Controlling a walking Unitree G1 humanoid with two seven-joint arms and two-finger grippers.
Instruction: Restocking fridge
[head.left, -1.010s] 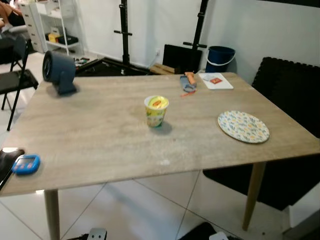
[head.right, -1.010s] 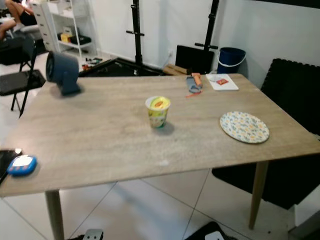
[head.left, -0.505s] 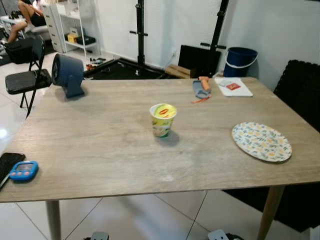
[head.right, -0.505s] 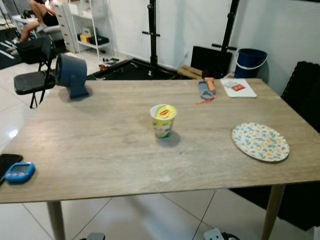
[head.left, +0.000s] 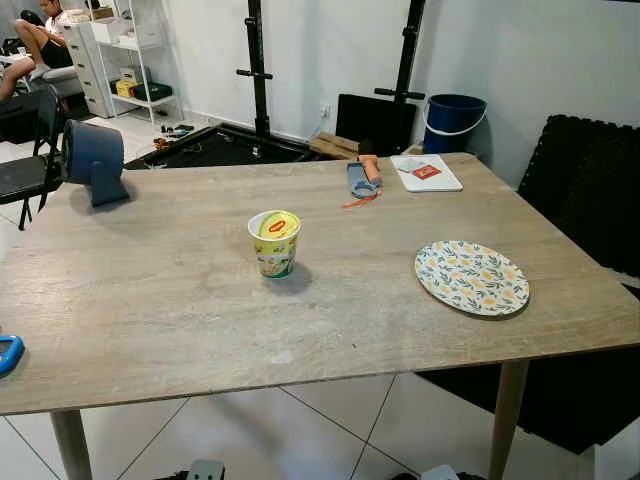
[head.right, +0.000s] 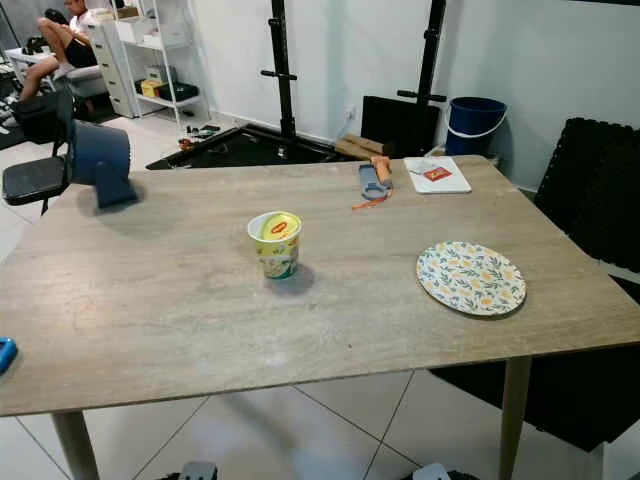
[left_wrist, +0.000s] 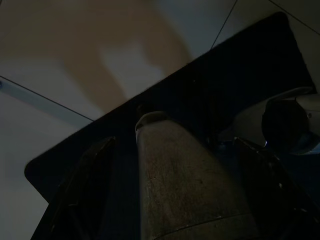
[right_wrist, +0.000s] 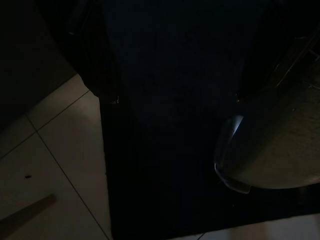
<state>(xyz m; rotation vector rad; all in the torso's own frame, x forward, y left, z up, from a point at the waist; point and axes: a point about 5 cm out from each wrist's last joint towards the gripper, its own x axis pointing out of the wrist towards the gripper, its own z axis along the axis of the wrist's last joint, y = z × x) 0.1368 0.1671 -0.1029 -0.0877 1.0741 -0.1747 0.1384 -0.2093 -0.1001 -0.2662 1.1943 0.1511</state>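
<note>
On the desk (head.left: 150, 300) stands a yellow cup (head.left: 274, 243). Walk up close and reach for its middle slowly. Both arms hang low, and both grippers are wide open.

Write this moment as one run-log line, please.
phase: facing table | cup: upright, mid-table | plate: right of cup | arms: hanging idle

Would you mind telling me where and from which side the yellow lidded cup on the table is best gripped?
Probably around its side wall, just under the rim. The cup stands upright and tapers downward, with a flat sealed lid offering no hold. Coming level from the near table edge looks best, since nothing stands between that edge and the cup.
</note>
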